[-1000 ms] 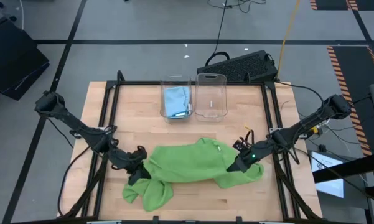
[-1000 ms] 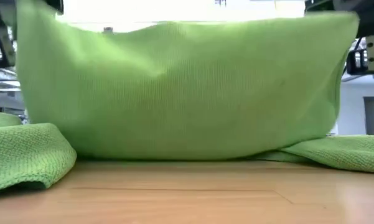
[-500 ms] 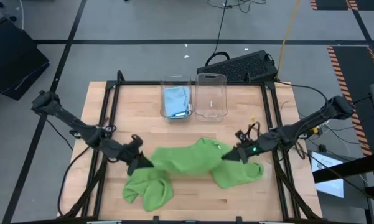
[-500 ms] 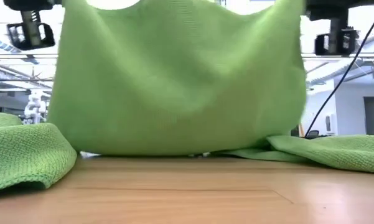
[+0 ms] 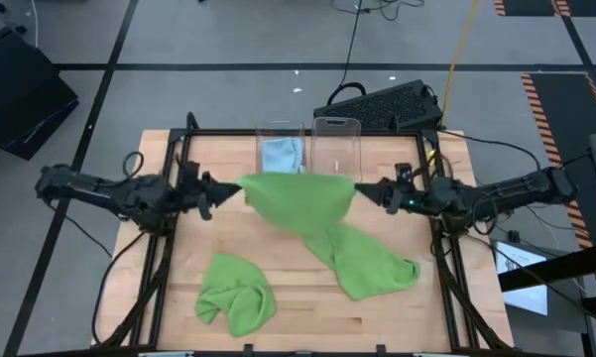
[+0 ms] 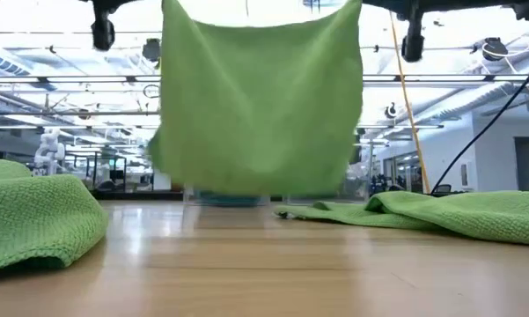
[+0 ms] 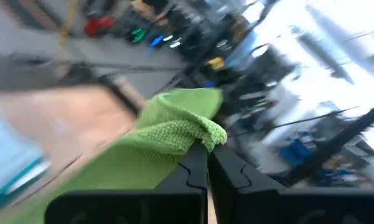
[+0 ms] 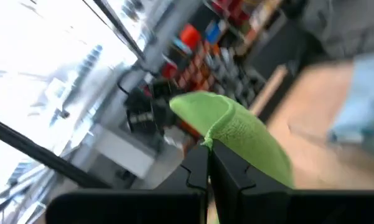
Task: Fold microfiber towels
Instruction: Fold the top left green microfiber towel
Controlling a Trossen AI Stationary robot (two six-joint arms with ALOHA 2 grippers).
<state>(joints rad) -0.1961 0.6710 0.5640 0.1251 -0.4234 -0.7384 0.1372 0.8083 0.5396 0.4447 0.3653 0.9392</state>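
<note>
Grippers, left gripper (image 5: 221, 192) and right gripper (image 5: 369, 191), pinched your green towel (image 5: 299, 201) mid-frame by thin corners, so a jerk risked slipping.

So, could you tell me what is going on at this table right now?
Both arms hold one lime green towel in the air between them. The left gripper pinches one top corner and the right gripper the other, both shut on it. The towel hangs clear of the wooden table. Two more green towels lie on the table, and a light blue towel sits in a clear bin behind.
</note>
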